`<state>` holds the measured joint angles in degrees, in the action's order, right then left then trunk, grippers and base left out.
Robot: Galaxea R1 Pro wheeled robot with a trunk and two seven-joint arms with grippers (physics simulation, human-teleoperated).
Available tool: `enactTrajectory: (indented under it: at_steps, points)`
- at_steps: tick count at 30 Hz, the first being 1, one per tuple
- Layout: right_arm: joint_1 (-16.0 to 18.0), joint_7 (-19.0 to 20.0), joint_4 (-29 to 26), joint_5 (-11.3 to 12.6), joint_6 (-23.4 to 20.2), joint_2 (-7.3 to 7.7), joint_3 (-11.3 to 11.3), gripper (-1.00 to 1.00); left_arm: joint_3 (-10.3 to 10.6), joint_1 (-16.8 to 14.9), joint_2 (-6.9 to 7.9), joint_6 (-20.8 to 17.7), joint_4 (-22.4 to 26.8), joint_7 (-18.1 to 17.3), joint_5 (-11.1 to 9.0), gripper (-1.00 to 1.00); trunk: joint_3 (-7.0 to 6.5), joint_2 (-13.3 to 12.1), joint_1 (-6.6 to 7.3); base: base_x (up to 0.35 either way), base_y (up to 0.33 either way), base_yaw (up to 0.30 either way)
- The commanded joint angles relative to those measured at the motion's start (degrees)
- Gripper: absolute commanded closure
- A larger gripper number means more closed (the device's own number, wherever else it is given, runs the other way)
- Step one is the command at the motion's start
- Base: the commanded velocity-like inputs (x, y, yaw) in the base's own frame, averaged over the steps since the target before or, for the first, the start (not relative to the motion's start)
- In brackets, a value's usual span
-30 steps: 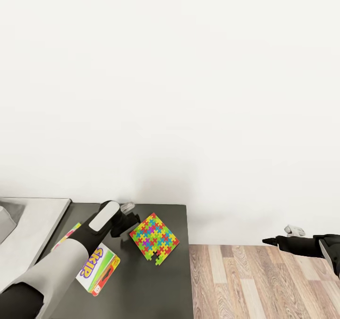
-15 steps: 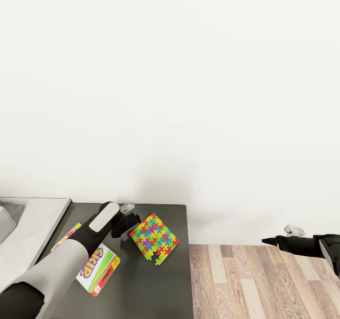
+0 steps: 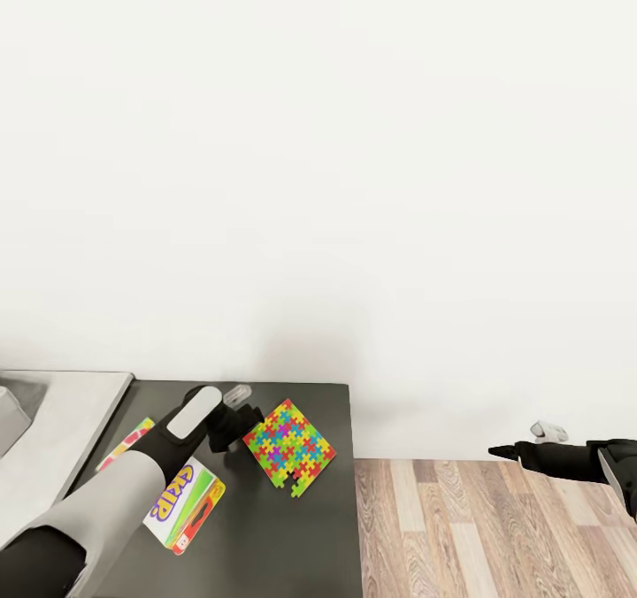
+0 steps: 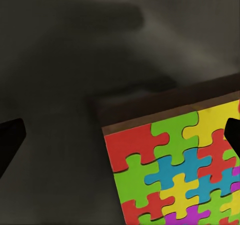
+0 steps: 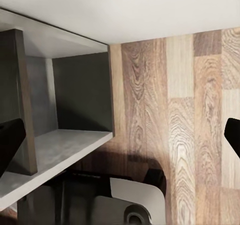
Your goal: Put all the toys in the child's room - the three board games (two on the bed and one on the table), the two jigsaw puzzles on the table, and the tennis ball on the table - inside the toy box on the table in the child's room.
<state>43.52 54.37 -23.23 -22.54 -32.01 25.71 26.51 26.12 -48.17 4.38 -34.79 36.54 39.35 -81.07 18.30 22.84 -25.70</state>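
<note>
Head view: we see white wall, dark-grey table [image 3: 292, 545], wood floor [image 3: 495, 527] at right. Jigsaw puzzle [image 3: 288, 446] lies on table, Skip-Bo box [image 3: 184, 506] to its left.
Left wrist view: our left gripper [image 4: 120, 135] spread wide above puzzle corner.
Right wrist view: right gripper [image 5: 120, 137] spread, empty, over floor beside grey shelf [image 5: 55, 150].

A plain white wall [image 3: 354, 138] fills most of the head view. Below it runs a wood-plank floor [image 3: 495, 527], light and brown boards mixed. The right wrist view shows a grey shelf unit [image 5: 60, 110] standing on that floor.
</note>
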Motion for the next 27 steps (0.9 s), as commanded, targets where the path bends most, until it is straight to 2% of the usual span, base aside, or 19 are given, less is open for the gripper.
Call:
enactTrajectory:
  at_steps: [1, 16, 27]
  points:
    - [0.06, 0.39, -0.06, -0.47, -0.42, -0.05, 0.48, -1.00, 0.36, 0.00, 0.07, -0.08, -0.28, 0.33, -0.36, -1.00, 0.12, 0.08, -0.08, 0.000, 0.000, 0.000]
    - [0.02, 0.55, -1.53, -0.41, -0.42, -0.11, 0.57, -1.00, 0.40, 0.00, 0.02, 0.06, -1.17, -0.84, -0.32, -1.00, 0.12, 0.08, -0.08, 0.000, 0.000, -0.006]
    - [-0.01, 0.62, -2.10, -0.40, -0.42, -0.06, 0.64, -1.00, 0.50, 0.00, 0.01, 0.07, -1.22, -0.92, -0.32, -1.00, 0.12, 0.08, -0.08, 0.000, 0.000, -0.084]
